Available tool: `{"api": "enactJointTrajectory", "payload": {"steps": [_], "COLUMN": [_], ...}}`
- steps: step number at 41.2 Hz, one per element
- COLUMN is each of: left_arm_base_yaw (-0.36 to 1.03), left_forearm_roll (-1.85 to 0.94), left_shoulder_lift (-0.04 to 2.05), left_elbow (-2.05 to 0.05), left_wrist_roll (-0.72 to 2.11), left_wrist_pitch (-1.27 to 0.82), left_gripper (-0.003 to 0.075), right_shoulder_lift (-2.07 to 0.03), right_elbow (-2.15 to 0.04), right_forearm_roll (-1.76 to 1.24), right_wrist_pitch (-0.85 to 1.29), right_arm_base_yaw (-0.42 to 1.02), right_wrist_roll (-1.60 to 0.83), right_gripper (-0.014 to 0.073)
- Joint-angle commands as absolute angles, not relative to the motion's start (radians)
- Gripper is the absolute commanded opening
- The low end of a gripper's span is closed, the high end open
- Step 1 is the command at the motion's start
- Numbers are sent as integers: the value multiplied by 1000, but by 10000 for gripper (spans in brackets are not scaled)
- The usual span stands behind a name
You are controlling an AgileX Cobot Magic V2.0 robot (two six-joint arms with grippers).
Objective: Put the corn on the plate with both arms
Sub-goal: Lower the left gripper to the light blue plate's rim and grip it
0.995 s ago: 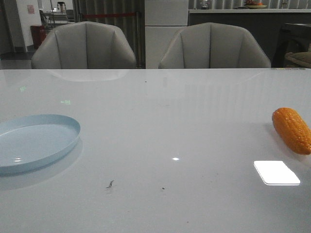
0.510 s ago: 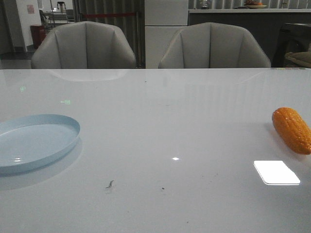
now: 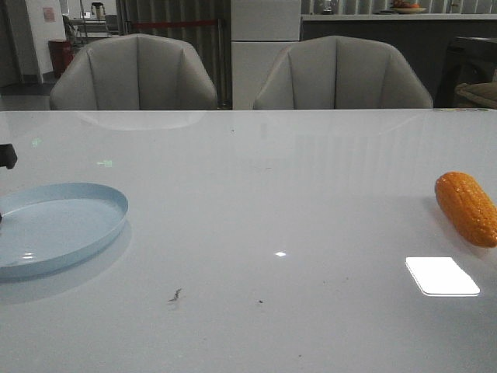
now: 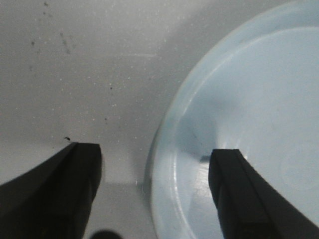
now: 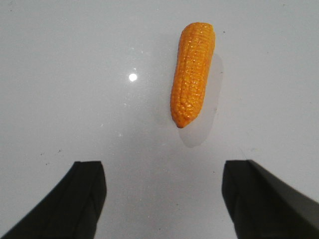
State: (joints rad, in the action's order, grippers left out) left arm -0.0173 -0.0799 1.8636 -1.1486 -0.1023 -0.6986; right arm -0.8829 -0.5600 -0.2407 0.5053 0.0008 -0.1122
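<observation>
Front view gives us no readable writing or brand on anything. We see the corn (image 3: 467,208) lying on the white table (image 3: 264,202) at its far right edge, and the plate (image 3: 54,225) at the far left, well apart. In the right wrist view our right gripper (image 5: 162,199) hangs with jaws spread wide and empty, the corn's tapered tip pointing toward it with bare table between. In the left wrist view our left gripper (image 4: 154,191) is likewise spread, straddling the plate's rim.
</observation>
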Motion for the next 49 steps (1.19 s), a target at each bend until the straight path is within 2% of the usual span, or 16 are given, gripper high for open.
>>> {"api": "enactJointTrajectory", "payload": {"steps": [1,8,20,34,49], "left_arm_base_yaw": [-18,-18,-18,-18,-7], "left_forearm_roll": [-89,-89,-91,-138,-272], "left_shoulder_lift": [1837,1861,1870,1870,1870], "left_elbow": [-1178,-1178,-1178,-1224,-1489], "left_wrist_roll": [-100,-100,-100,-100,-99], "left_wrist_pitch": [-686,-687,-694,-746,-922], "left_gripper": [498,377,91,94,94], "right_shoulder_lift": [-880,-880,-880,-880,-880], "right_elbow": [-596,-596,-596,-596,-596], "right_forearm_roll": [-240,-240,-240,-240,-240], "right_wrist_pitch": [453,451,450,450,450], "right_arm_base_yaw": [-1,-1,-1,-1,-1], "right_wrist_roll": [-114,-114,-114,-114,-114], "right_gripper": [593,593,593,593,593]}}
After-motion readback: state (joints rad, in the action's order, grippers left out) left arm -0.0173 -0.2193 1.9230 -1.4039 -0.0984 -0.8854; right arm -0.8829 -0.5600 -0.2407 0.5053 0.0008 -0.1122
